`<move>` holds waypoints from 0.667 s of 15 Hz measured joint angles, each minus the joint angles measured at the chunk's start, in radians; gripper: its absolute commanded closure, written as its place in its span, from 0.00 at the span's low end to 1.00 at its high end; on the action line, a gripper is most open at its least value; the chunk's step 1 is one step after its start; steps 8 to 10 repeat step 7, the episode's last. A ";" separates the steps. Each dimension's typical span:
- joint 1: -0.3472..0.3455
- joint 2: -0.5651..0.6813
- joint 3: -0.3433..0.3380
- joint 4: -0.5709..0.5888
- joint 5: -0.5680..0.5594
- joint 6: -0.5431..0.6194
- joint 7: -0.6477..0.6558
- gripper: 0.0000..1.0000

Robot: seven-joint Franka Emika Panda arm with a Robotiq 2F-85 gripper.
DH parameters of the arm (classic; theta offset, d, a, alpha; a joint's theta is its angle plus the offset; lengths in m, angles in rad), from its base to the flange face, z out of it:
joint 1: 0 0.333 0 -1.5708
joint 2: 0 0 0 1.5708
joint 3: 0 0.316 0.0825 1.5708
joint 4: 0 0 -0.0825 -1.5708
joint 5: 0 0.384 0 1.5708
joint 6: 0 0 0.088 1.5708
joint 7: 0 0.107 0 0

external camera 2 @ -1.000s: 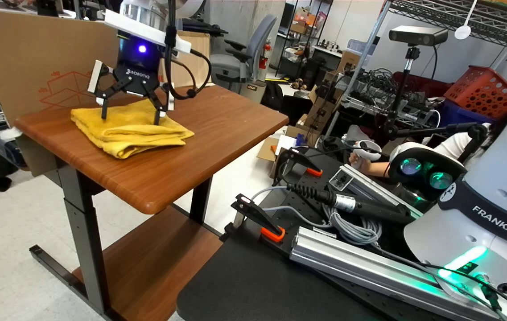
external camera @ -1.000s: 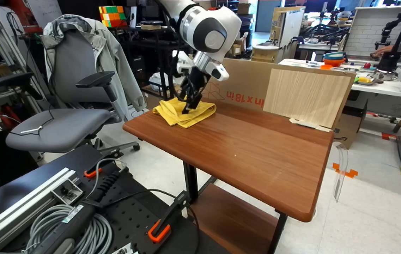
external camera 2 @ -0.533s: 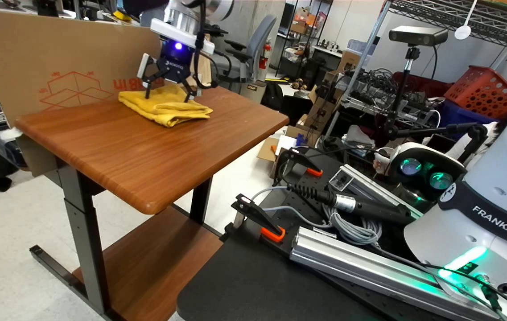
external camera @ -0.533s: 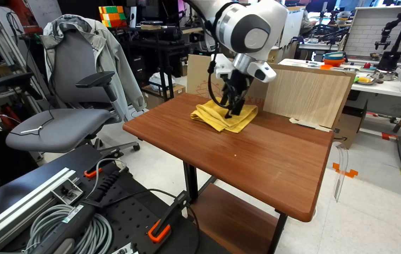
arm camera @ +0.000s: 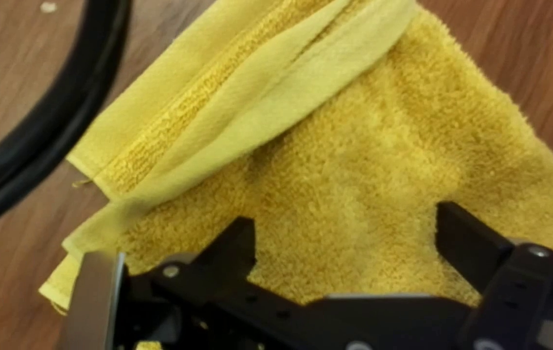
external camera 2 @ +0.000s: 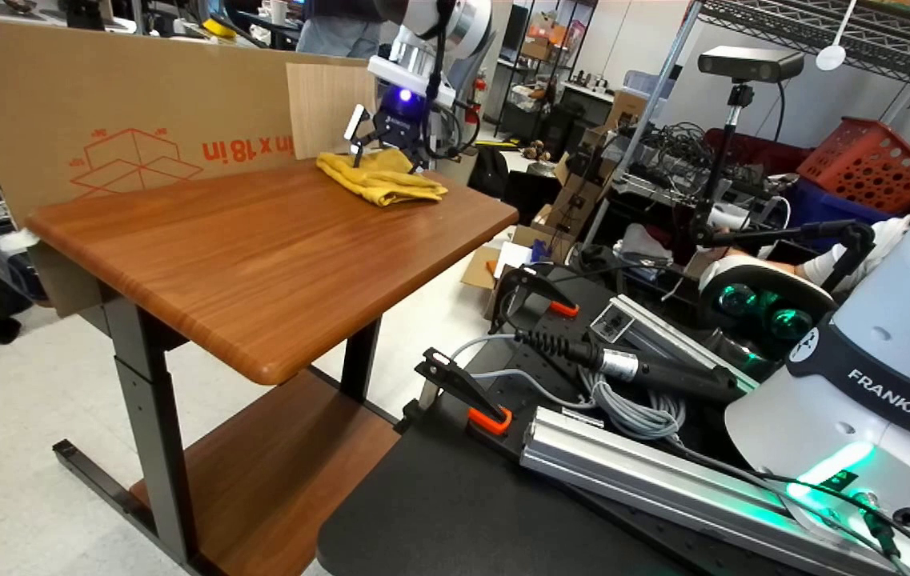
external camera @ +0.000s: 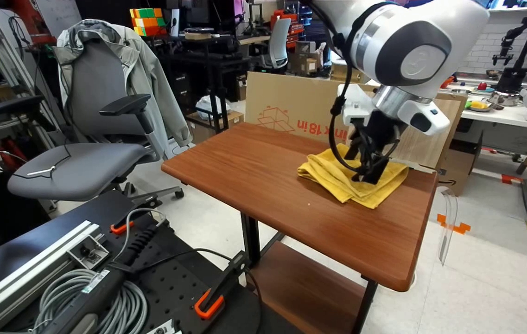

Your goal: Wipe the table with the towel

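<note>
The table (external camera: 244, 162), reddish-brown wood, also shows in an exterior view (external camera 2: 230, 256). The mustard-yellow towel (external camera: 328, 174) lies folded and rumpled on it, near the end by the plywood board; it shows in both exterior views (external camera 2: 394, 190). In the wrist view the towel (arm camera: 354, 146) fills most of the picture, with a paler folded edge across it. My gripper (arm camera: 346, 227) is open. Its two fingertips are wide apart and rest on or press into the towel from above, with flat towel between them. The gripper also shows in an exterior view (external camera 2: 386, 164).
A cardboard sheet (external camera: 286, 104) and a plywood board (external camera 2: 322, 108) stand along the table's back edge. A black cable (arm camera: 77, 92) hangs beside the gripper. A small pale speck (arm camera: 48, 7) lies on the table. A black bench with clamps (external camera: 210, 304) stands in front.
My gripper and the towel under it have moved together along the table, from its far left end to near its right end in an exterior view. The gripper has stayed open.
</note>
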 measured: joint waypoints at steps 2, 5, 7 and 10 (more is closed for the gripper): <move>-0.026 -0.017 0.003 0.005 0.001 -0.009 -0.022 0.00; -0.048 -0.106 0.016 -0.020 0.020 -0.021 -0.092 0.00; -0.061 -0.192 0.021 -0.057 0.037 -0.051 -0.137 0.00; -0.061 -0.192 0.021 -0.057 0.037 -0.051 -0.137 0.00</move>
